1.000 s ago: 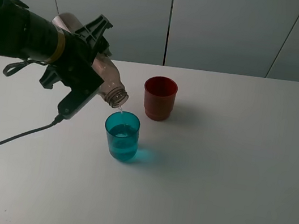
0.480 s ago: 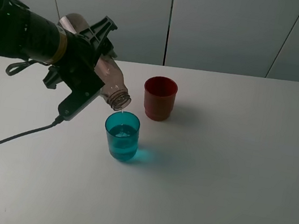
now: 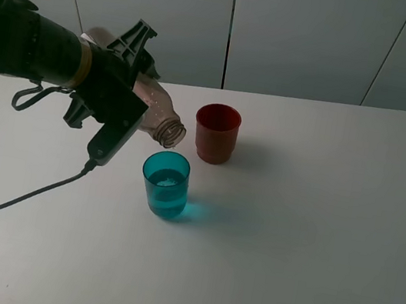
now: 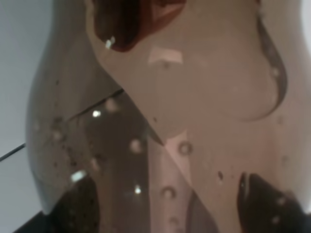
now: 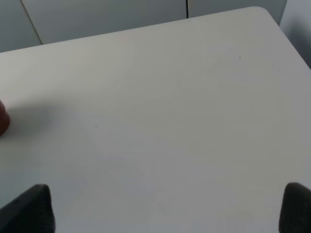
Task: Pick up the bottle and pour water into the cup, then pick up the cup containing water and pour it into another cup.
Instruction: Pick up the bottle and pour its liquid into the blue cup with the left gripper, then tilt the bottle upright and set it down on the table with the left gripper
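My left gripper (image 3: 123,90) is shut on the smoky-grey bottle (image 3: 155,111), which hangs tilted with its open mouth pointing down to the right. The mouth is just above and left of the teal-blue cup (image 3: 166,184), and no stream shows. This cup stands upright with water in it. The dark red cup (image 3: 215,132) stands upright behind it to the right. In the left wrist view the bottle (image 4: 194,121) fills the picture, with dark fingertips (image 4: 265,204) at its sides. My right gripper (image 5: 163,213) is open over bare table, and the red cup's edge (image 5: 2,119) shows beside it.
A black cable (image 3: 16,199) trails from the left arm across the white table (image 3: 313,241) toward the front left edge. Grey wall panels stand behind the table's far edge.
The bottle has tipped back up a little, and its mouth has risen and shifted right. The thin stream of water into the teal cup has stopped.
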### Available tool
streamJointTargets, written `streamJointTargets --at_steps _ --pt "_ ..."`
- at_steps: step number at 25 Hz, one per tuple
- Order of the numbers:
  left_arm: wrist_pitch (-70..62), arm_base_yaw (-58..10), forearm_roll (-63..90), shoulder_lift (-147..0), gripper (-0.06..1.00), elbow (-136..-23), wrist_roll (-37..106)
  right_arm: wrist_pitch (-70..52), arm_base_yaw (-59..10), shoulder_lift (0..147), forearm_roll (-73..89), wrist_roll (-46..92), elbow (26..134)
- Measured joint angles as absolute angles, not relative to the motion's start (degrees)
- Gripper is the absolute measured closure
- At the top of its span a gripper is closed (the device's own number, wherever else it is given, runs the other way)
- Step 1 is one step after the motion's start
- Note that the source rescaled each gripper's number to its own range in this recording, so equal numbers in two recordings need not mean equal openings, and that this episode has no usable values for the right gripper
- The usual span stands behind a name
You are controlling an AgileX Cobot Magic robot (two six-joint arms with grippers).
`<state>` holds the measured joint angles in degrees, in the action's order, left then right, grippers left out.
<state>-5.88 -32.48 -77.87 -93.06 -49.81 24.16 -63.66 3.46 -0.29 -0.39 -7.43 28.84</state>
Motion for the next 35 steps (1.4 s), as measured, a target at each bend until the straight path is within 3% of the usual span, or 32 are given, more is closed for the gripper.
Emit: streamJointTargets --at_steps 13,21,25,35 --pt "6.50 -29.84 -51.04 -92.61 0.94 -48.95 13.89 -63.66 3.46 -0.29 -0.39 -7.43 28.84" --pt "27.40 -15.80 -37.07 -90.04 0.94 -38.48 10.94 -63.66 3.46 -0.29 -0.39 -7.43 28.84" --pt "40.12 -7.38 -37.07 -90.04 0.94 -33.86 4.10 -63.66 3.46 -0.29 -0.39 -7.43 28.84" --pt "56.34 2.85 -43.97 -97.36 0.94 -33.34 -7.54 -63.66 3.46 -0.29 -0.39 -7.32 28.84"
